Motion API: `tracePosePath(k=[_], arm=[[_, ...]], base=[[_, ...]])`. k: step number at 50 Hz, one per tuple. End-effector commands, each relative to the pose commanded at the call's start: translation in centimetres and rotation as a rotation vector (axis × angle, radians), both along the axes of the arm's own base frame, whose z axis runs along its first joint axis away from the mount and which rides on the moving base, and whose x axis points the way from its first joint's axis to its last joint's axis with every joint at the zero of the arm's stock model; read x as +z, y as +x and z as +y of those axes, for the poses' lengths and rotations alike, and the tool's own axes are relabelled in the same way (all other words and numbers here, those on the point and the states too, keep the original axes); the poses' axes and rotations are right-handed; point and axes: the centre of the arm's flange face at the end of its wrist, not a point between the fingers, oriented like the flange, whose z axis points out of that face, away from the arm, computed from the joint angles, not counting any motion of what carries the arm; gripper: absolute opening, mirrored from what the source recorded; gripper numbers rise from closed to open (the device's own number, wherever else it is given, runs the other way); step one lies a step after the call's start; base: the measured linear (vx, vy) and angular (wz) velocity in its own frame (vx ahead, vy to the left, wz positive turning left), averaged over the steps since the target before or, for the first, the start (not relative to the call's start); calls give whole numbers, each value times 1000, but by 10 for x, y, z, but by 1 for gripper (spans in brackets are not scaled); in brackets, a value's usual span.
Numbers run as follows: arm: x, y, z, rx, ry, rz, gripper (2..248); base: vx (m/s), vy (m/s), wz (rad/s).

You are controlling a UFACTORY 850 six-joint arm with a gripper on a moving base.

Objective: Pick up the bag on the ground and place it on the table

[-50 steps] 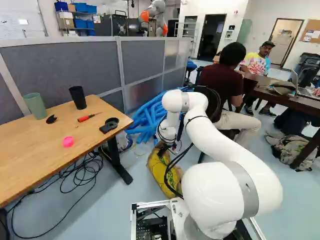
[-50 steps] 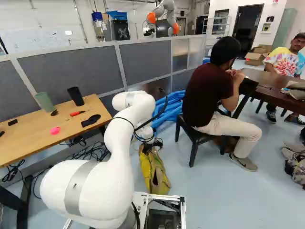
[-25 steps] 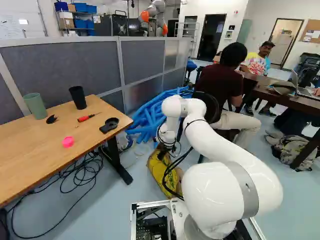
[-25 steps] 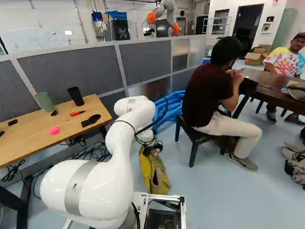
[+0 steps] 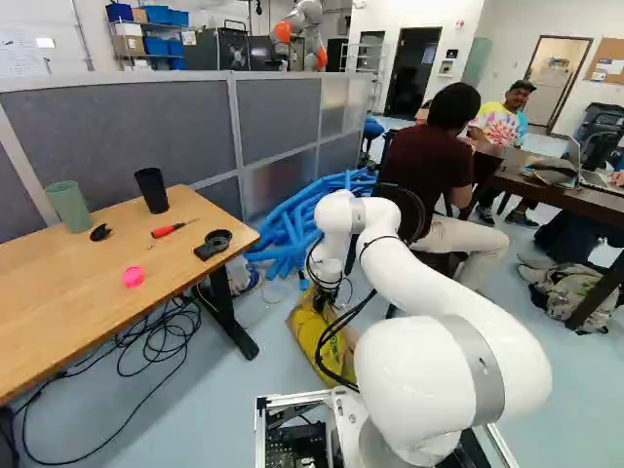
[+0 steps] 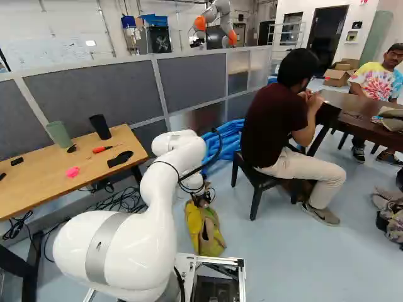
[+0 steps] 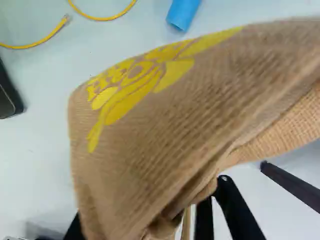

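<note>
My gripper (image 5: pixel 324 300) reaches down at the top of the yellow and tan bag (image 5: pixel 306 336), which rests on the floor ahead of the base; in the right base view the bag (image 6: pixel 194 220) shows below the wrist. In the wrist view the gripper (image 7: pixel 159 222) has tan cloth (image 7: pixel 145 150) gathered in folds between its dark fingers, beginning to close on the bag. The cloth hides much of one finger. The wooden table (image 5: pixel 68 283) stands at the left of the left base view.
On the wooden table are a green cup (image 5: pixel 68 207), black cup (image 5: pixel 152 190), red-handled tool (image 5: pixel 168 230) and pink object (image 5: pixel 133 277). Blue tubes (image 5: pixel 283 234) lie behind the bag. A seated person (image 6: pixel 275 119) is close to the right. Cables lie under the table. Another robot (image 6: pixel 217 16) stands behind the partition.
My wrist has come down slightly at the bag, whose top has bunched and changed shape. The gripper has begun to close on the cloth. The base has not moved.
</note>
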Motion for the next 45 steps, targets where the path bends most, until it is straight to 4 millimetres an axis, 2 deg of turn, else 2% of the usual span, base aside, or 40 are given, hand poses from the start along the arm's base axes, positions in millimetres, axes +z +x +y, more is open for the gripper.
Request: tracePosePath(k=[1,2,7,8,12,13,45], arm=[[0,0,0,0,0,0,134],[1,0,0,0,0,0,96],[6,0,0,0,0,0,96],[7,0,0,0,0,0,60],[13,1,0,0,0,1,60],[14,1,0,0,0,1,36],[63,1,0,0,0,-2,35]], base=[[0,0,0],[0,0,0],[0,0,0],[0,0,0],[0,0,0],[0,0,0],[0,0,0]])
